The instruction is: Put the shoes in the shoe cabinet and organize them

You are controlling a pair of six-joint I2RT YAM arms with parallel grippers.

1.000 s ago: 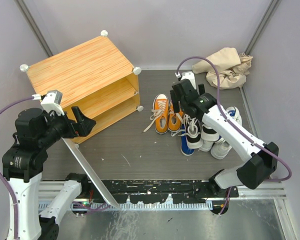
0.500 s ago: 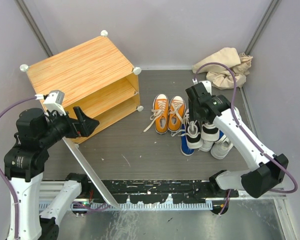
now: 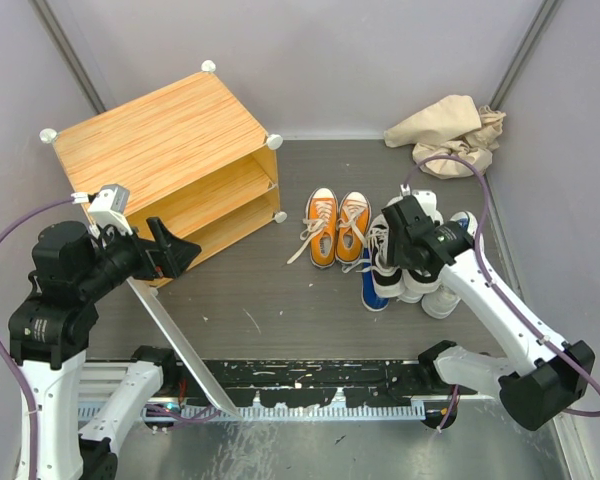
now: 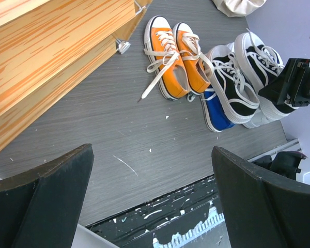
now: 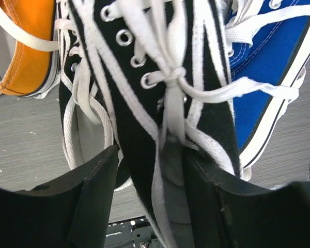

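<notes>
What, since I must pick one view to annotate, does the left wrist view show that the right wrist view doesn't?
Only left wrist: the striped orange-tan wood-grain shoe cabinet, a second black sneaker and the crumpled beige cloth. Only right wrist: the black white-laced sneaker's lace knot close up. Both: the right gripper, that sneaker, an orange lace-up sneaker, a blue sneaker and grey floor.

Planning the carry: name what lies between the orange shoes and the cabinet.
Bare floor, plus one loose lace trailing from the orange shoes, short of the cabinet; top view shows it.
</notes>
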